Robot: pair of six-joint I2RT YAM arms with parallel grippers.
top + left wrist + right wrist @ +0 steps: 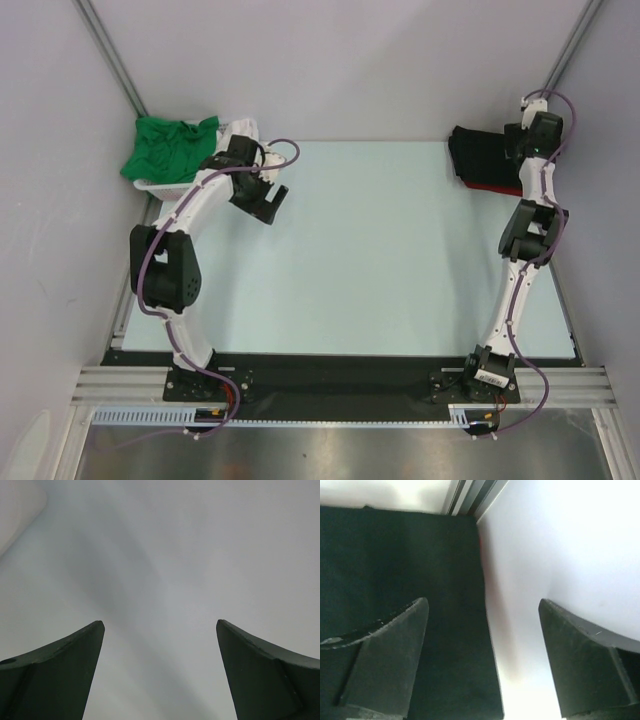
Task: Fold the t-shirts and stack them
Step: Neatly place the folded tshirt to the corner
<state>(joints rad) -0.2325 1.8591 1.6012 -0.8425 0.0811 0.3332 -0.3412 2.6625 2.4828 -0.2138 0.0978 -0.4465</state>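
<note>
Count: four t-shirts, one basket, two arms, two grippers. Black t-shirt (478, 152): folded flat into a tidy rectangle with straight edges, lying at the far right corner of the table (380, 260). Red t-shirt (497, 188): directly under the black one. Only a thin strip shows along the near edge of the pile, and the right wrist view catches a faint red sliver at the black cloth's border. Green t-shirt (168, 148): unfolded, a crumpled heap with cloth hanging over the rim. White t-shirt (243, 128): a small rumpled patch just to the right of the green one, partly hidden by the left arm. Green and white both sit in the white basket (158, 186) at the far left corner; the basket holds nothing else that can be made out. Right gripper (484, 600): at the black-on-red pile, jaws spread wide with nothing gripped. One finger is over the black cloth and the other over the pale surface beside it; contact with the cloth cannot be told. Left gripper (160, 622): near the basket, jaws fully apart and holding nothing, with only the pale table surface showing between them.
</note>
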